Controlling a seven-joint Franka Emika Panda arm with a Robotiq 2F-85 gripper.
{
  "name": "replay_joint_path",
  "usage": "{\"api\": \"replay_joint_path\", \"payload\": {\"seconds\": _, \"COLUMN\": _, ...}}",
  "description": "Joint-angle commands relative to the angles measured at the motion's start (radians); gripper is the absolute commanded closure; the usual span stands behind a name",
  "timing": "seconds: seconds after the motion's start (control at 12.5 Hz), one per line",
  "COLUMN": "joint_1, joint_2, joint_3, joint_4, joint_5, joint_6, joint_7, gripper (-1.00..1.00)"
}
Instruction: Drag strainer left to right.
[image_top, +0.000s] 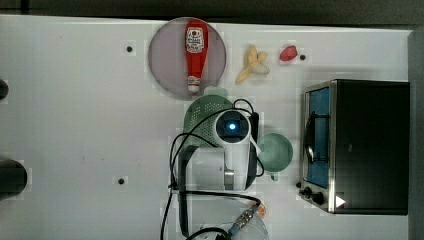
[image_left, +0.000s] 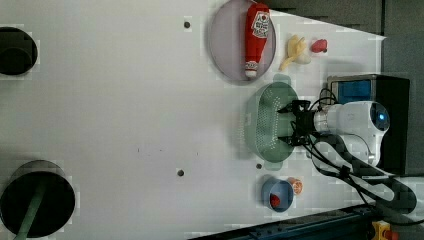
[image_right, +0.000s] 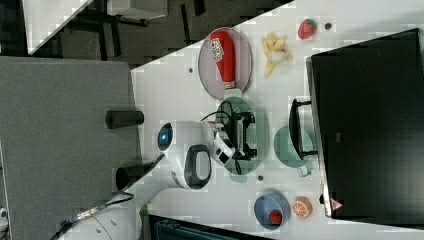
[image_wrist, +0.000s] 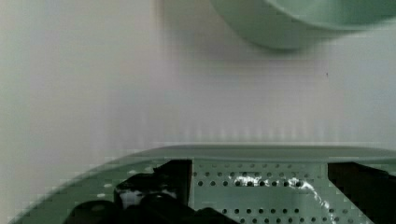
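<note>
seemingly inside the strainer (image_left: 267, 122), the spread tool (image_left: 292, 123)

label on ketchup bottle (image_top: 195, 47), wording unreadable

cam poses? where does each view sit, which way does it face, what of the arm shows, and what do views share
Top view: overhead, straight down on the table; the arm hides part of the strainer.
Left view: high, looking down; open gripper over the strainer, arm entering from the left view's right.
Right view: high, from the other side; arm from the right view's lower left, gripper over the strainer.
Wrist view: on the wrist, low over the strainer; dark fingers show.
Shared: all four show the strainer; the first three the ketchup bottle.
</note>
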Motion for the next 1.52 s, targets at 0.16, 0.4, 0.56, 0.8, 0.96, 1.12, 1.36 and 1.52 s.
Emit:
{"api": "replay_joint_path", "payload": {"seconds": 0.16, "joint_1": -0.006, "joint_2": -0.020, "joint_3": -0.049, "joint_4": 0.000, "joint_5": 0.001, "joint_6": 0.006, "joint_7": -0.137, "gripper": -1.00}}
{"api": "replay_joint_path", "payload": {"seconds": 0.4, "joint_1": -0.007, "joint_2": -0.039, "joint_3": -0.037, "joint_4": 0.003, "joint_5": 0.001, "joint_6": 0.000, "joint_7": -0.242, "gripper": -1.00}}
{"api": "replay_joint_path", "payload": {"seconds": 0.56, "joint_1": -0.007, "joint_2": -0.086, "joint_3": -0.015, "joint_4": 0.002, "joint_5": 0.002, "joint_6": -0.023, "joint_7": -0.467, "gripper": -1.00}}
{"api": "replay_joint_path", "payload": {"seconds": 0.8, "joint_1": -0.007, "joint_2": -0.217, "joint_3": -0.001, "joint_4": 0.021, "joint_5": 0.005, "joint_6": -0.114, "joint_7": -0.720, "gripper": -1.00}}
{"api": "replay_joint_path", "payload": {"seconds": 0.96, "joint_1": -0.007, "joint_2": -0.320, "joint_3": 0.009, "joint_4": 0.060, "joint_5": 0.005, "joint_6": -0.254, "joint_7": -0.760, "gripper": -1.00}}
{"api": "replay_joint_path", "payload": {"seconds": 1.12, "joint_1": -0.006, "joint_2": -0.417, "joint_3": 0.030, "joint_4": 0.127, "joint_5": 0.006, "joint_6": -0.455, "joint_7": -0.760, "gripper": -1.00}}
{"api": "replay_joint_path", "payload": {"seconds": 1.36, "joint_1": -0.005, "joint_2": -0.529, "joint_3": 0.042, "joint_4": 0.267, "joint_5": 0.009, "joint_6": -0.750, "joint_7": -0.766, "gripper": -1.00}}
{"api": "replay_joint_path", "payload": {"seconds": 1.52, "joint_1": -0.003, "joint_2": -0.593, "joint_3": 0.046, "joint_4": 0.341, "joint_5": 0.038, "joint_6": -0.930, "joint_7": -0.768, "gripper": -1.00}}
